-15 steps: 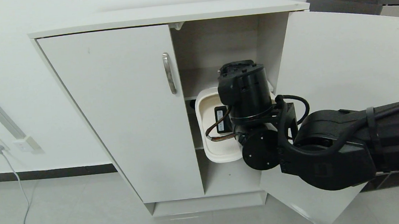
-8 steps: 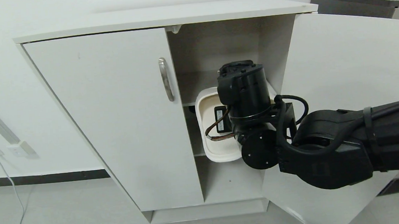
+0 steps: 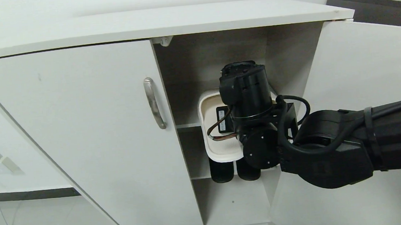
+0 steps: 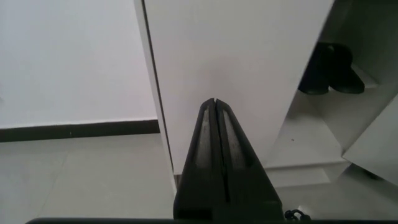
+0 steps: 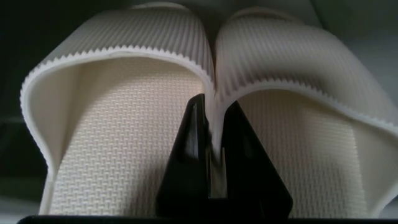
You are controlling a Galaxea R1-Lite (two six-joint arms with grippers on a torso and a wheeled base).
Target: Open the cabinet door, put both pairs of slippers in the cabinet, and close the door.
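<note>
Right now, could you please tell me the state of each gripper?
Left gripper: closed, holding nothing.
Right gripper: closed on the white slippers, pinching their inner edges together.

The cabinet looks like smooth matt white laminate, with a brushed metal handle mid-frame. The white slippers look like soft foam, ribbed on the straps and finely pebbled on the insoles. The black slippers below them look matt. The floor tiles at lower left are pale grey with a slight gloss.

White wall box (dark baseboard below)
</note>
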